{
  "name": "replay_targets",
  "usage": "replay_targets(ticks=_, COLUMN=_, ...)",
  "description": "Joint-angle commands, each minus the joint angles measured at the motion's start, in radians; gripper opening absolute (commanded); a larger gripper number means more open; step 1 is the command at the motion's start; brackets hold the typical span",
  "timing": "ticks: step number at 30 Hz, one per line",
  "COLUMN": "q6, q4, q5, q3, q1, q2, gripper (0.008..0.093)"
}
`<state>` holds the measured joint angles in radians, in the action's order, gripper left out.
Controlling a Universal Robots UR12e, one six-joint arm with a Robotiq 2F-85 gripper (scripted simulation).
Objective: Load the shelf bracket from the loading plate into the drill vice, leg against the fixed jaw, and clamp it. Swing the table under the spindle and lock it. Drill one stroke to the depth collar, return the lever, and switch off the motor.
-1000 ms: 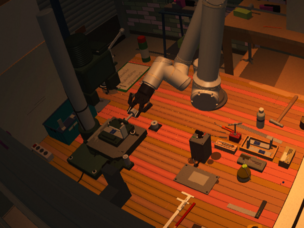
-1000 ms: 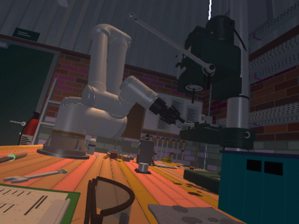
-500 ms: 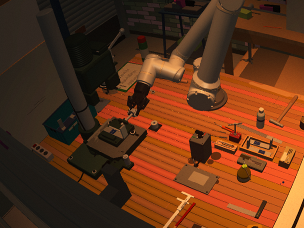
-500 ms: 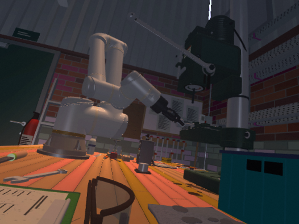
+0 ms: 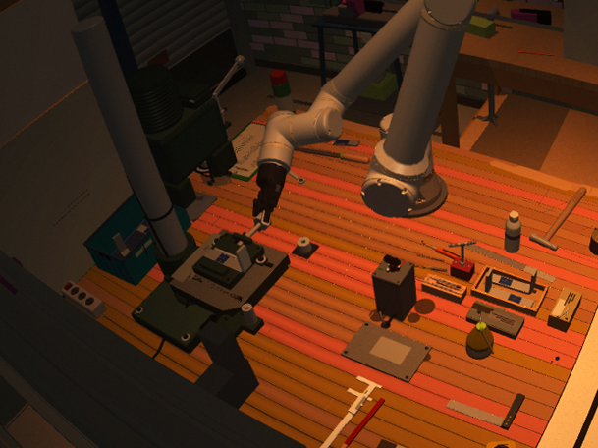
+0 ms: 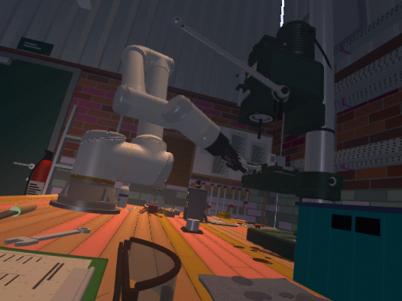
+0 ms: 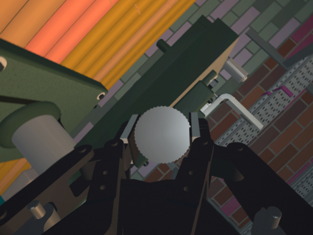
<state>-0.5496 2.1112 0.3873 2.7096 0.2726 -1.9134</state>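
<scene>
On the drill press table (image 5: 225, 275) at the left of the bench sits the drill vice (image 5: 229, 257), with the pale shelf bracket (image 5: 224, 255) lying between its jaws. I hold the vice's knurled round knob (image 7: 161, 135) in my gripper (image 5: 260, 222), which is closed around it at the end of the vice screw. The table stands swung out from under the spindle (image 6: 260, 130). The feed lever (image 6: 225, 53) points up and away from the drill head. The grey loading plate (image 5: 388, 350) lies on the bench with nothing on it.
A teal bin (image 5: 120, 245) stands beside the drill column (image 5: 129, 141). A dark switch box (image 5: 393, 287) stands mid-bench. Two short cylindrical stops (image 5: 304, 246) (image 5: 248, 315) sit by the table. Hand tools, trays and a hammer (image 5: 558, 220) fill the right side.
</scene>
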Motion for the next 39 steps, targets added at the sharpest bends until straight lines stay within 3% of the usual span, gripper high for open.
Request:
replay_targets(ticks=1, q6=0.015, q4=-0.051, q5=-0.01, q3=-0.008, q1=-0.002, q2=0.007, gripper=0.008)
replay_targets(ticks=11, q6=0.243, q4=-0.636, q5=-0.081, q3=-0.113, q1=-0.025, q2=0.129, gripper=0.008)
replay_targets(ticks=23, q6=0.604, q4=-1.282, q5=-0.104, q3=-0.234, q1=-0.032, q2=0.379, gripper=0.008)
replay_targets(ticks=31, q6=0.807, q4=-1.597, q5=-0.088, q3=-0.28, q1=-0.027, q2=0.548, gripper=0.008)
replay_targets(ticks=39, q6=0.945, q4=-1.809, q5=-0.062, q3=-0.3, q1=-0.019, q2=0.681, gripper=0.008)
